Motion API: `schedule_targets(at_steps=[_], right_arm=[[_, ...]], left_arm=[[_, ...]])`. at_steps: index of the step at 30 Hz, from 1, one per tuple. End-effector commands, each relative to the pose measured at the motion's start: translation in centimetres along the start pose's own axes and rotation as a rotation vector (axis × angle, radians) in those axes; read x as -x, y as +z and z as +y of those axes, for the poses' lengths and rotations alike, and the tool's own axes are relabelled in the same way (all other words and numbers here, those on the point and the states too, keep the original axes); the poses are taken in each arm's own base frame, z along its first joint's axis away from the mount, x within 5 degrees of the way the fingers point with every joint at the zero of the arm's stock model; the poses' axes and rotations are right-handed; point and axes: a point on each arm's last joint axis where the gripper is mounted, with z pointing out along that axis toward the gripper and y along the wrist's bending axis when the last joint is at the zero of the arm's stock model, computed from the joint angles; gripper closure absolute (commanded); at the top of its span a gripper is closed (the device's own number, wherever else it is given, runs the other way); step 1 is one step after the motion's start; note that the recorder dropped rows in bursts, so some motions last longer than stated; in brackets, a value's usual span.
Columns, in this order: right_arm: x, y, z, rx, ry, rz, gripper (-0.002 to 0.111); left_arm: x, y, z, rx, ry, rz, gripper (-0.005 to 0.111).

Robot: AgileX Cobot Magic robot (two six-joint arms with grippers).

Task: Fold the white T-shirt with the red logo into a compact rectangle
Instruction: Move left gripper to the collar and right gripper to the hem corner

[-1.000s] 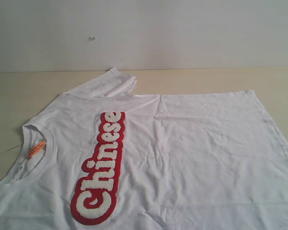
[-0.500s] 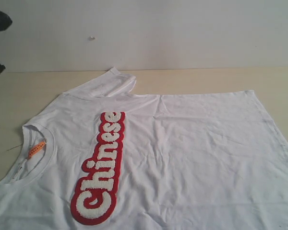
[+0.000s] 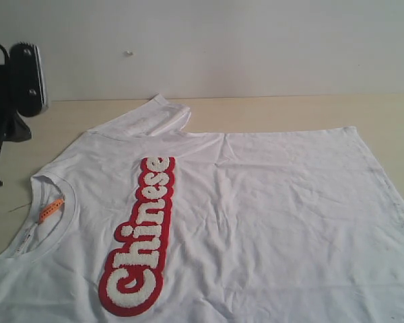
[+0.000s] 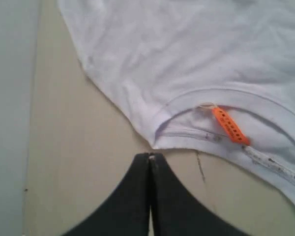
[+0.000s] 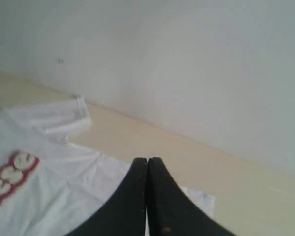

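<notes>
The white T-shirt (image 3: pixel 256 222) lies spread flat on the table, collar (image 3: pixel 54 225) to the left with an orange neck tag (image 3: pixel 51 210). The red logo (image 3: pixel 140 242) runs along the chest. One short sleeve (image 3: pixel 151 118) points toward the wall. My left arm (image 3: pixel 17 94) hangs at the left edge of the exterior view. In the left wrist view my left gripper (image 4: pixel 150 156) is shut and empty, just short of the collar edge (image 4: pixel 177 142), near the tag (image 4: pixel 228 125). My right gripper (image 5: pixel 147 160) is shut and empty above the shirt (image 5: pixel 49 196); it is outside the exterior view.
The beige table (image 3: pixel 289 111) ends at a white wall (image 3: pixel 256 47) close behind the sleeve. A thin loose thread (image 4: pixel 200 167) lies on the table beside the collar. The shirt's lower part runs past the front and right edges of the exterior view.
My left arm has come into the exterior view from the left edge and moved further in, toward the collar. The shirt has not moved.
</notes>
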Motion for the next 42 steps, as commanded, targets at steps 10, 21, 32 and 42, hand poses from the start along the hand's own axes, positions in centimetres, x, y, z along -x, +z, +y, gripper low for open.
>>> schedule_targets(at_steps=[10,21,32,42], right_arm=[[-6.6,13.3,0.0,0.326,-0.330,0.399,0.108],[-13.0,17.3,-1.3,0.527,-0.795,0.738,0.108],[-17.9,18.8,-2.0,0.697,-0.873,1.055,0.108],[-18.0,19.3,-1.4,0.699,-0.794,1.001,0.108]], left_arm=[[-0.5,2.1,-0.5,-0.070,0.022,0.032,0.107],[-1.2,4.9,-2.5,-0.274,0.145,0.107,0.107],[-1.2,6.1,-3.1,-0.321,0.142,0.113,0.107],[-1.3,6.7,-3.5,-0.353,0.123,0.119,0.107]])
